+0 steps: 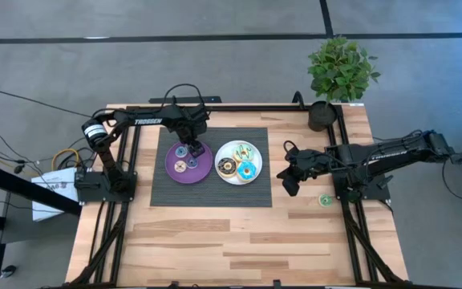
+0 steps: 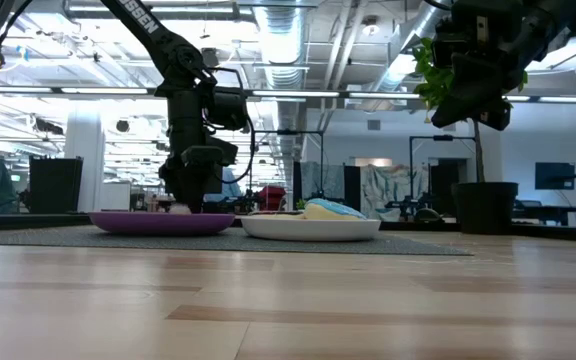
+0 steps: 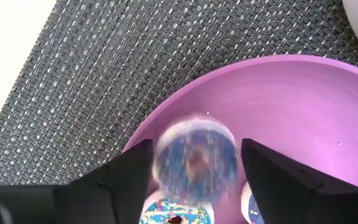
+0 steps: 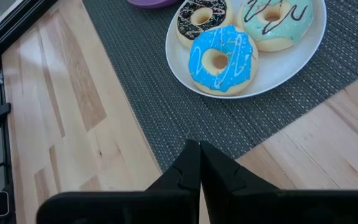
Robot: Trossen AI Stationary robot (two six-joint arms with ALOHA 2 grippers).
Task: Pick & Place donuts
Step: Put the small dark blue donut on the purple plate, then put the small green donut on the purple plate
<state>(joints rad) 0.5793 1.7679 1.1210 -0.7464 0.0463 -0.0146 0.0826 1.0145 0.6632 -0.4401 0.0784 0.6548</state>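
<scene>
My left gripper [image 3: 196, 171] points down over the far part of the purple plate [image 1: 203, 172], open. A small blue donut [image 3: 196, 158] shows blurred between its fingers, with a narrow gap on each side. Three more small donuts [image 3: 173, 213] lie on the plate beside it. On the white plate [image 4: 179, 68] lie a brown donut [image 4: 201, 20], a cyan donut [image 4: 221, 58] and a light green donut [image 4: 277, 20]. A small green donut [image 1: 325, 199] lies on the wood by the right arm. My right gripper [image 4: 199, 163] hangs shut above the mat's right edge.
Both plates stand on a dark woven mat [image 1: 211, 193] at the table's middle. A potted plant [image 1: 339, 76] stands at the far right corner. Bare wood [image 1: 239, 241] stretches along the near half of the table.
</scene>
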